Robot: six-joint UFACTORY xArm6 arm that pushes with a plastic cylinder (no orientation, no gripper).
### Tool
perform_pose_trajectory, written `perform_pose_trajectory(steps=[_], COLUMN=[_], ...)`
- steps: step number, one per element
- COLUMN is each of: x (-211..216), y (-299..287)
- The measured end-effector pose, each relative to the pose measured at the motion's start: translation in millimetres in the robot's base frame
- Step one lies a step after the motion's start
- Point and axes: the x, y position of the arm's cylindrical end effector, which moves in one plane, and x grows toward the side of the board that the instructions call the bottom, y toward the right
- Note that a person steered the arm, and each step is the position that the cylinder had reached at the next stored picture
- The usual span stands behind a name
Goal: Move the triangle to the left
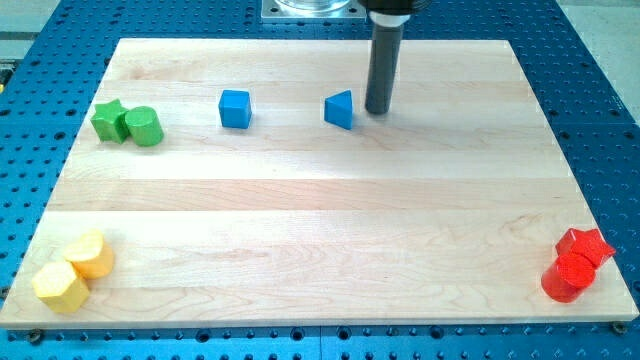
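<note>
— Where's the blue triangle (340,110)?

— Near the desk's (300,230) top edge, my tip (377,111) just to its right. There's no claw, only a rod.

— What could go wrong?

— An off-centre push may spin it aside. Pushed too far, it could hit the blue cube (235,109) on its left.

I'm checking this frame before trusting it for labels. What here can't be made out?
- Arm above the rod: cut off by the view's top edge; only the rod and my tip show, just right of the blue triangle.
- Whether my tip touches the triangle: gap too small to tell.
- Red cylinder partly overlaps the red star.
- Yellow blocks: exact shapes unclear, one overlapping the other.
</note>
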Motion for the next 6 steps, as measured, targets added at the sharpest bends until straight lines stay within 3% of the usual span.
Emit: perform_pose_trajectory(steps=[3,4,5,6], x=[17,18,33,57], y=[-76,-22,-25,-73])
